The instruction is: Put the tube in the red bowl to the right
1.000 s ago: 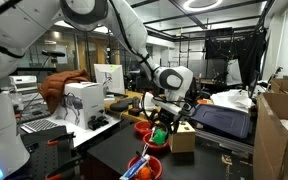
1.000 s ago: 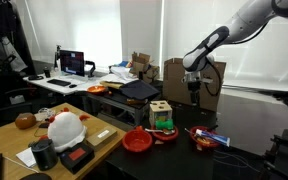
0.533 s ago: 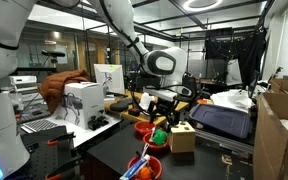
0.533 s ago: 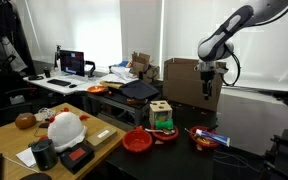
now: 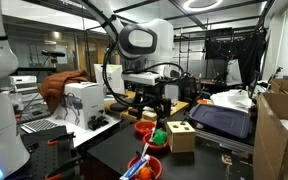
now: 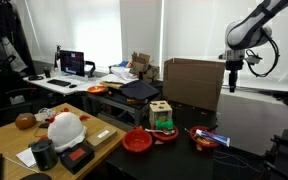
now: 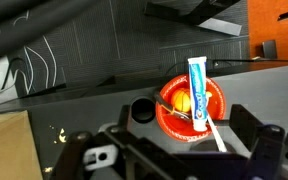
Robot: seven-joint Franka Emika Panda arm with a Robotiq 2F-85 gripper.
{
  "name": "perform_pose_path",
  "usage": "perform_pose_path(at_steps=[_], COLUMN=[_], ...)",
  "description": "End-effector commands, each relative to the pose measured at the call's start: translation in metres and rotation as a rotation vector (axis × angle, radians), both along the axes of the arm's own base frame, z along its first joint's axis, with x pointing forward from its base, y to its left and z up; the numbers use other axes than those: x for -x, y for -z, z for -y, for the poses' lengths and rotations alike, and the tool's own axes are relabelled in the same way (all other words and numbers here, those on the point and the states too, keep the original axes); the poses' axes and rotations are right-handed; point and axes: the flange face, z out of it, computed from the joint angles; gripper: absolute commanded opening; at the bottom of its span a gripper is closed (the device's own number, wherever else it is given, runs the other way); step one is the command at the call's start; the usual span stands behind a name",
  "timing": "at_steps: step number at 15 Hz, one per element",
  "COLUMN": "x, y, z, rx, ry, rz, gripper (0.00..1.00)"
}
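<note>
the tool [image 6: 231, 78] hung high over the dark worktop [image 6: 176, 158], well above everything on it. it was beside a big cardboard box [image 6: 192, 82] as that exterior view showed it. in the wrist view its fingers [image 7: 269, 148] stood far apart at the bottom corners of the picture, spread wide with nothing gripped between them.

the tube [image 7: 200, 95] lay inside the red bowl [image 7: 168, 120], stretched straight across it from rim to rim. its upper end reached just past the far edge, and a thin white end poked out over the near edge. a small orange thing [image 7: 179, 101] sat in the same bowl, touching the tube's side. just beside the bowl's rim stood a round black cup-like thing [image 7: 142, 110]; i could not tell what it was.

in an exterior view the red bowl [image 6: 206, 139] sat near the right of the worktop with the pale tube [image 6: 213, 136] showing in it. a wooden cube with cut-out holes [image 6: 161, 111] stood to its left, near it but apart. beyond that lay a second red bowl [image 6: 137, 142]. a green ball [image 5: 159, 136] rested beside the cube. further off, on separate desks, were a white rounded helmet-like thing [image 6: 66, 128] and a lit screen [image 6: 72, 62]. the arm [image 6: 259, 22] reached in from the upper right, well above the bowl.
</note>
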Motion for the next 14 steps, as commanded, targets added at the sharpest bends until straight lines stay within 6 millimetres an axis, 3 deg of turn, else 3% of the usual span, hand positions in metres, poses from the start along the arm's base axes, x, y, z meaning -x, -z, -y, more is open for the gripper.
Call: perform_pose_path(at_steps=[1,4,9,14], x=[0.04,0.055,0.073,0.072], y=[-0.023,-0.021,0.001,0.012], z=[-0.023,-0.051,-0.119,-0.184], rx=[-0.019,-0.035,-0.078,-0.056], ry=[-0.016,-0.023,-0.069,-0.126], rz=[0.106,0.151,0.213,0.261], gripper=[1.0,1.0,1.0,1.0])
